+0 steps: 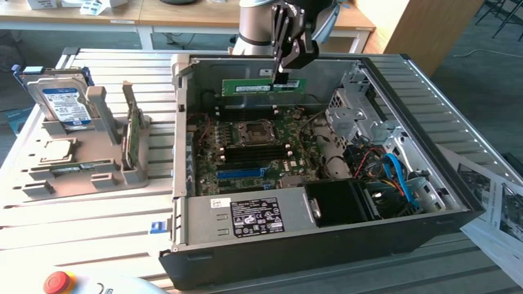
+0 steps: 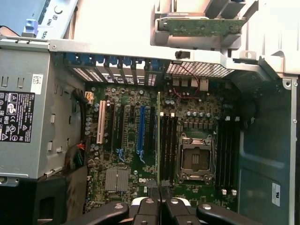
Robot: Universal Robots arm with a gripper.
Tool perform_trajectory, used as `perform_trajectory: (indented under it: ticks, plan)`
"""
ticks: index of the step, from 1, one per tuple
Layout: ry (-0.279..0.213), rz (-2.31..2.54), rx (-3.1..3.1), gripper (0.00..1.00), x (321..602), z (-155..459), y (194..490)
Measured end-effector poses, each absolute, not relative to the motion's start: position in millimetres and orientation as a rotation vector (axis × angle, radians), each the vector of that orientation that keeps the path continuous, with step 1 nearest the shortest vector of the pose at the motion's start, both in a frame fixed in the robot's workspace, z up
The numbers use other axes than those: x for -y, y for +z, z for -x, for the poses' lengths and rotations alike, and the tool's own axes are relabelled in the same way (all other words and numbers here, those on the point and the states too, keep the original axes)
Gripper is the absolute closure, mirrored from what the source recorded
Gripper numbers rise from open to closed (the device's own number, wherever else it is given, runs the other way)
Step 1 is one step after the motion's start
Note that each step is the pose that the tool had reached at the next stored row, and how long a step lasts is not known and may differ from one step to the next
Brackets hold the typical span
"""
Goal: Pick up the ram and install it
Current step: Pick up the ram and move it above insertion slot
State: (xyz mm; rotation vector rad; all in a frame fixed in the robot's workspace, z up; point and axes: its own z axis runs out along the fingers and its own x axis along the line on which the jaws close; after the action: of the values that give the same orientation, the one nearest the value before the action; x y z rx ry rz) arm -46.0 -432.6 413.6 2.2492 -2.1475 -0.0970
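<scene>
- My gripper (image 2: 159, 202) has its jaws clamped on the ram (image 1: 263, 86), in the exterior view's upper middle.
- The ram hangs edge-on over the board (image 2: 201, 190). To seat it well, I should line it up with the black slots (image 2: 169, 145) and press evenly.

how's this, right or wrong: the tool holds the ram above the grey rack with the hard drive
Wrong on the place. The tool holds the ram above the motherboard inside the open computer case, not above the grey rack with the hard drive; the exterior view shows it.
</scene>
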Motion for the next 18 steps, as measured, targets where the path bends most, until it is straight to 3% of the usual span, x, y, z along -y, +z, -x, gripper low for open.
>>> perform_trajectory:
  ticks: [18]
  plan:
    - [-0.097, -2.249, 2.148, 0.88, 421.1, 45.4, 412.4]
